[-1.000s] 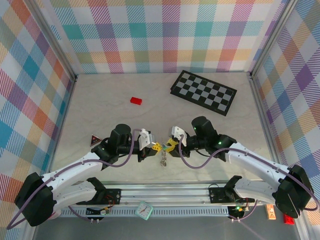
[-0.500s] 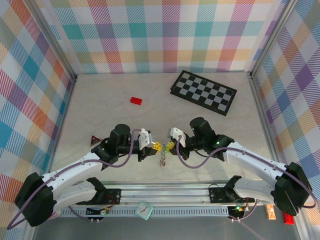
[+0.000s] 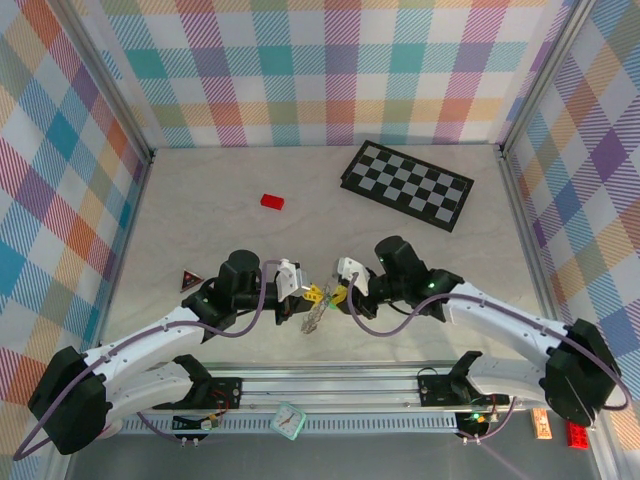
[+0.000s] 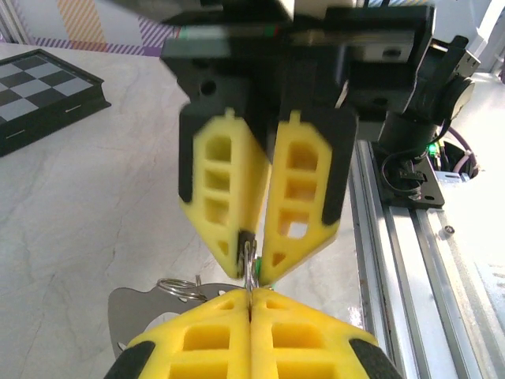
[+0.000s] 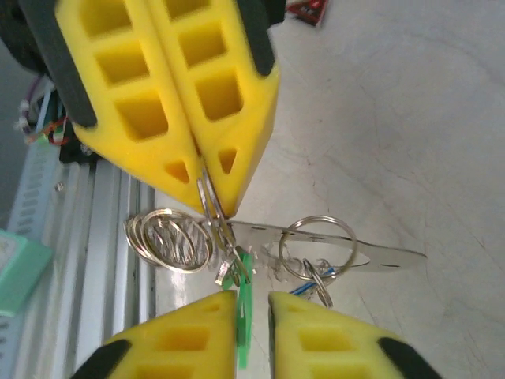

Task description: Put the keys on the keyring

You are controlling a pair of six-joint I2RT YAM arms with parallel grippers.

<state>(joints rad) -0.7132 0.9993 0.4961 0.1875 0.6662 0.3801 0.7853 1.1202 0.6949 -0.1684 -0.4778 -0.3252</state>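
Since a second ago the right gripper (image 3: 338,293) has edged left and the hanging keyring (image 3: 313,318) swung left; the left gripper (image 3: 312,293) clamps its thin, stiff, slippery metal ring, while the right fingers (image 5: 316,335) stand slightly apart astride the light mint key (image 5: 243,314), best gripped by its plastic head.

Bright even light from above, faint soft shadows, top view sharp, wrist cams blurry close-up (esp. left gripper (image 4: 251,298))

Desk (image 3: 200,230): pale, marbled top, lit evenly by soft light. Enclosed on three sides by back wall (image 3: 330,70), left wall (image 3: 50,200) and right wall (image 3: 590,170), all covered in pastel plaid print. Corners framed by aluminium posts (image 3: 100,75). Near edge bounded by aluminium rail (image 3: 330,385).
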